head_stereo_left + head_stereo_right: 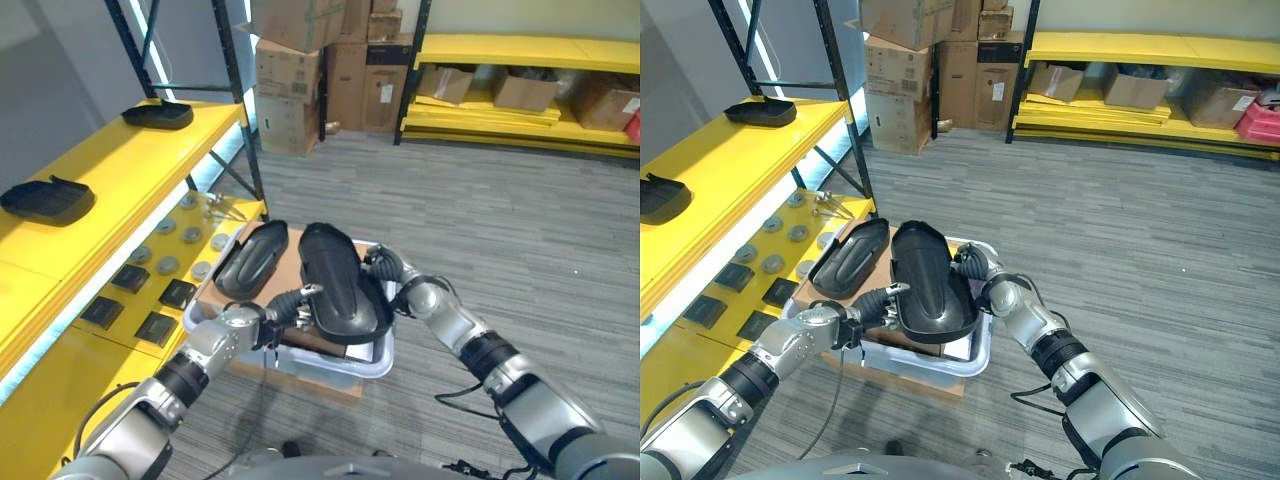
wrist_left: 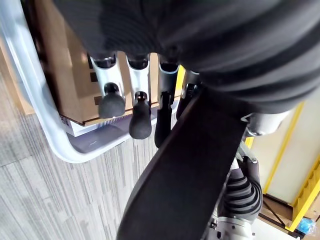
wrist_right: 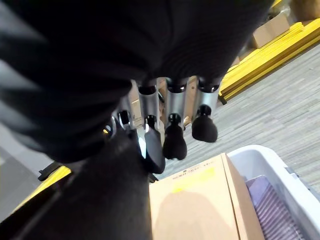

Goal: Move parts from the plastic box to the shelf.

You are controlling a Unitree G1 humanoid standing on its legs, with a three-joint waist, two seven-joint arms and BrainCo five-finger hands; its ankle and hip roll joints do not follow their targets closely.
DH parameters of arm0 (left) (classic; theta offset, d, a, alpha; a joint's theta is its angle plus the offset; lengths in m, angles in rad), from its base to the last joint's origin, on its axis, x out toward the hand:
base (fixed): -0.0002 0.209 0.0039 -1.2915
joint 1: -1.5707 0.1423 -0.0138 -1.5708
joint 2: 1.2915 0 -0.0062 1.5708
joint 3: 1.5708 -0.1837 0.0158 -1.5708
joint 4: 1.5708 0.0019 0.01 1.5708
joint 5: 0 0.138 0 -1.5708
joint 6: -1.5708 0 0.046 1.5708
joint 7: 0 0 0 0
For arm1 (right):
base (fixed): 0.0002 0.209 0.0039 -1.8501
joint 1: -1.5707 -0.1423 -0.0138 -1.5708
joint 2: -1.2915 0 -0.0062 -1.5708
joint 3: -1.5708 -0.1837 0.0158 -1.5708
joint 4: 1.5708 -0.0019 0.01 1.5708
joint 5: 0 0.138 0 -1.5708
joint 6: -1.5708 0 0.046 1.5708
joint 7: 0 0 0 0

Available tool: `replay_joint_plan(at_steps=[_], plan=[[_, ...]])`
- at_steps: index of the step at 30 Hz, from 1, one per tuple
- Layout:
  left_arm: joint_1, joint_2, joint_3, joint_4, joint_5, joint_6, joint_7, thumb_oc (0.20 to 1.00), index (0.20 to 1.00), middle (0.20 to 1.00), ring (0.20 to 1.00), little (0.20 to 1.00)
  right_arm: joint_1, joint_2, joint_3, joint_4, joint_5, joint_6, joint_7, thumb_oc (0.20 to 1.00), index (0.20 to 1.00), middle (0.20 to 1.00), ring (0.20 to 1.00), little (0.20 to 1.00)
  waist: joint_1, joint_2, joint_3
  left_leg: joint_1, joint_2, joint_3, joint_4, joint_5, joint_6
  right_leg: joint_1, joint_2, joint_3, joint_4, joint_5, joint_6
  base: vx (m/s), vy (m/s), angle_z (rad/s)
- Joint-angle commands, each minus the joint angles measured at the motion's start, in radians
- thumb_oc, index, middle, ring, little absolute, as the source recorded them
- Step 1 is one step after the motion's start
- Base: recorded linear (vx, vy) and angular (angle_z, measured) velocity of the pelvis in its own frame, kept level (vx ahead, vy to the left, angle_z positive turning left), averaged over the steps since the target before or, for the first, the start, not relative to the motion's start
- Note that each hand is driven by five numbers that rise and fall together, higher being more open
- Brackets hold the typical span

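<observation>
Both robot hands, left robot hand [image 1: 272,318] and right robot hand [image 1: 388,272], grip a black part [image 1: 338,282] above the plastic box [image 1: 372,366].

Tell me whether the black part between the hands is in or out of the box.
Out: the black part is tilted above the plastic box.

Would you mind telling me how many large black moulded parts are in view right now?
4: two on the yellow shelf, one far, one near; one resting in the plastic box; one held between both hands above it. Others may be hidden.

Left hand [image 1: 268,322], right hand [image 1: 388,272]: fingers curled
</observation>
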Motion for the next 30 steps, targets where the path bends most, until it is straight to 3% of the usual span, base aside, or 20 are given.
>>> replay_joint_plan(at_steps=[1, 5, 6, 7, 16, 27, 30], plan=[[-0.102, -0.107, -0.013, -0.008, -0.024, -0.184, -0.010, 0.200, 0.200, 0.200, 0.200, 0.200, -0.084, 0.092, 0.023, 0.056, 0.084, -0.025, -0.052, 0.200, 0.200, 0.200, 0.200, 0.200, 0.027, -0.046, -0.043, -0.043, 0.040, -0.048, -0.024, -0.021, -0.049, 0.030, -0.100, 0.015, -0.061, 0.040, 0.120, 0.00, 0.000, 0.00], [-0.099, -0.102, 0.008, -0.020, 0.021, -0.228, 0.038, 0.200, 0.200, 0.200, 0.200, 0.200, -0.069, 0.101, 0.002, 0.057, 0.154, -0.024, -0.091, 0.200, 0.200, 0.200, 0.200, 0.200, 0.030, -0.045, -0.040, -0.040, 0.041, -0.047, -0.025, -0.020, -0.050, 0.035, -0.100, 0.011, -0.064, 0.040, 0.119, 0.00, 0.000, 0.00], [-0.097, -0.099, 0.016, -0.022, 0.034, -0.243, 0.051, 0.200, 0.200, 0.200, 0.200, 0.200, -0.065, 0.105, -0.010, 0.057, 0.188, -0.022, -0.106, 0.758, 0.758, 0.758, 0.758, 0.758, 0.031, -0.045, -0.040, -0.039, 0.041, -0.048, -0.025, -0.020, -0.051, 0.036, -0.101, 0.010, -0.064, 0.041, 0.119, 0.00, 0.000, 0.00], [-0.096, -0.099, 0.021, -0.023, 0.045, -0.249, 0.060, 0.200, 0.200, 0.200, 0.200, 0.200, -0.063, 0.109, -0.019, 0.058, 0.205, -0.018, -0.115, 1.000, 1.000, 1.000, 1.000, 1.000, 0.032, -0.044, -0.040, -0.039, 0.041, -0.048, -0.026, -0.020, -0.051, 0.038, -0.100, 0.009, -0.065, 0.041, 0.118, 0.00, 0.000, 0.00], [-0.048, -0.072, 0.096, -0.058, 0.134, -0.319, 0.144, 0.200, 0.200, 0.200, 0.200, 0.200, 0.012, 0.133, -0.134, 0.009, 0.294, -0.006, -0.204, 1.000, 1.000, 1.000, 1.000, 1.000, 0.035, -0.044, -0.039, -0.033, 0.040, -0.049, -0.033, -0.021, -0.050, 0.043, -0.099, 0.008, -0.073, 0.043, 0.113, 0.00, 0.000, 0.00], [0.168, 0.020, 0.289, -0.135, 0.154, -0.407, 0.186, 0.200, 0.200, 0.200, 0.200, 0.200, 0.353, 0.070, -0.348, -0.020, 0.387, -0.045, -0.209, 1.000, 1.000, 1.000, 1.000, 1.000, 0.017, -0.052, -0.026, -0.044, 0.036, -0.024, -0.038, -0.026, -0.044, 0.025, -0.111, 0.013, -0.091, 0.064, 0.124, -0.04, 0.009, -0.02], [0.232, 0.045, 0.375, -0.150, 0.186, -0.486, 0.202, 0.200, 0.200, 0.200, 0.200, 0.200, 0.458, 0.087, -0.438, 0.044, 0.416, -0.063, -0.210, 1.000, 1.000, 1.000, 1.000, 1.000, -0.003, -0.055, -0.009, -0.055, 0.029, -0.006, -0.038, -0.032, -0.039, 0.005, -0.119, 0.021, -0.092, 0.076, 0.133, -0.10, 0.014, -0.17]])
